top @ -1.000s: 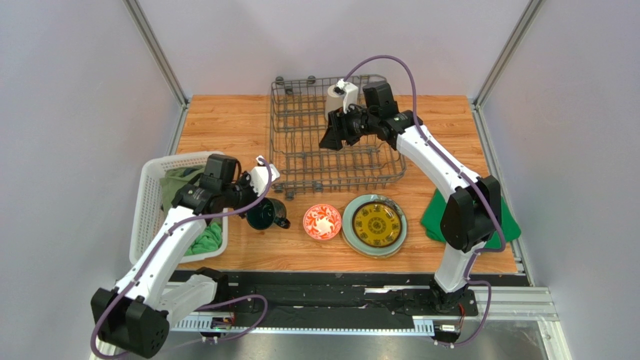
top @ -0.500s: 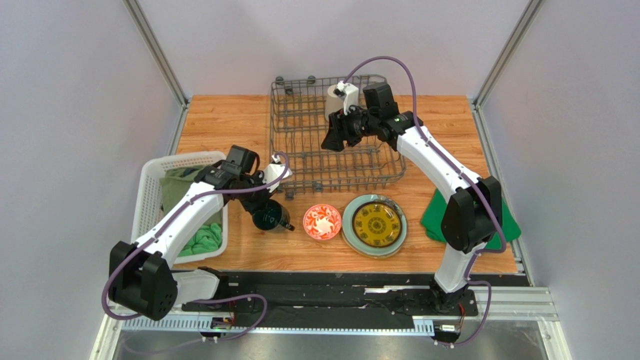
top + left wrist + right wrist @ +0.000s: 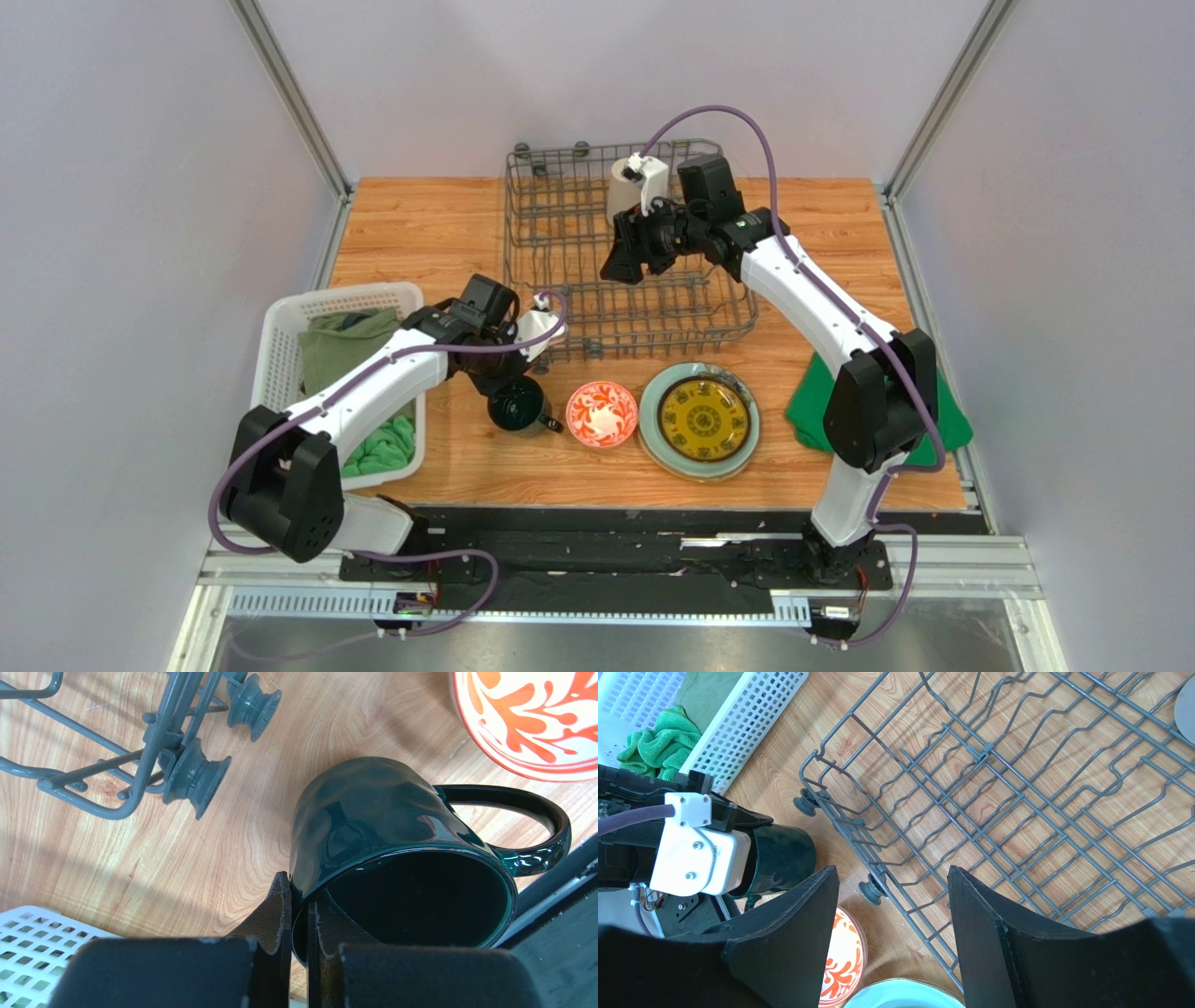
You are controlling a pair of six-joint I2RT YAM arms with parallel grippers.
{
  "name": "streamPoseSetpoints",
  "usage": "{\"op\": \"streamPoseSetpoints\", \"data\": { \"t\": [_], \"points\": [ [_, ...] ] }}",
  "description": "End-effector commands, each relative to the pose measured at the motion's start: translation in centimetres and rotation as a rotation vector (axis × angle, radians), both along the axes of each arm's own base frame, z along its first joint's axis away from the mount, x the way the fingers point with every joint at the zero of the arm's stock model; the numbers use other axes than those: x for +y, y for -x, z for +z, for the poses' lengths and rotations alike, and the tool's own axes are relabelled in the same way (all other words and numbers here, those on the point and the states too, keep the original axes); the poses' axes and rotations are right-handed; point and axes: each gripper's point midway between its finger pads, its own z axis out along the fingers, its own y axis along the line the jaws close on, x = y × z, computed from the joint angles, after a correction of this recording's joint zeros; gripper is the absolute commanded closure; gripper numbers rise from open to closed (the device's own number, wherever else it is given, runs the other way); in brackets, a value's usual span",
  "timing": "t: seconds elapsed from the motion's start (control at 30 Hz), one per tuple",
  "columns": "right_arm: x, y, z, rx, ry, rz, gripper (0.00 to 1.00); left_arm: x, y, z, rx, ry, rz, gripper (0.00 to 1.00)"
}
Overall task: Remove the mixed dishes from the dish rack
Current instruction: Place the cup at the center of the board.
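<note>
Near the bowl [image 3: 602, 415], the left tool [image 3: 298, 910] pinches the dark teal mug [image 3: 372, 819]; the right tool [image 3: 892, 882] hangs spread over the dish rack [image 3: 1018, 777].

The left gripper [image 3: 298, 910] has carried the teal mug [image 3: 393, 833] (now tilted) closer to the red-and-white bowl [image 3: 540, 721].

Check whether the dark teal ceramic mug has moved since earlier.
Yes. The mug has shifted right, closer to the small red-and-white bowl, which stayed put.
</note>
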Motion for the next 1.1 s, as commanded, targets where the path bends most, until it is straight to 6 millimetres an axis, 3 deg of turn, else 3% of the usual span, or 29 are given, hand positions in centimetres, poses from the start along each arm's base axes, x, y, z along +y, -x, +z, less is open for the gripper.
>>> {"op": "streamPoseSetpoints", "data": {
  "t": [0.0, 0.67, 1.07],
  "points": [
    [0.4, 0.1, 0.3, -0.024, -0.002, 0.027, 0.38, -1.6, -2.2, 1.7, -0.071, 0.044, 0.025, 1.0],
    [0.1, 0.0, 0.2, -0.033, 0.009, 0.017, 0.38, -1.4, -2.4, 0.7, -0.073, -0.006, 0.021, 1.0],
    [-0.1, -0.4, -0.3, -0.039, 0.03, 0.004, 0.38, -1.3, -1.7, 0.5, -0.046, -0.007, 0.011, 0.83]
  ]
}}
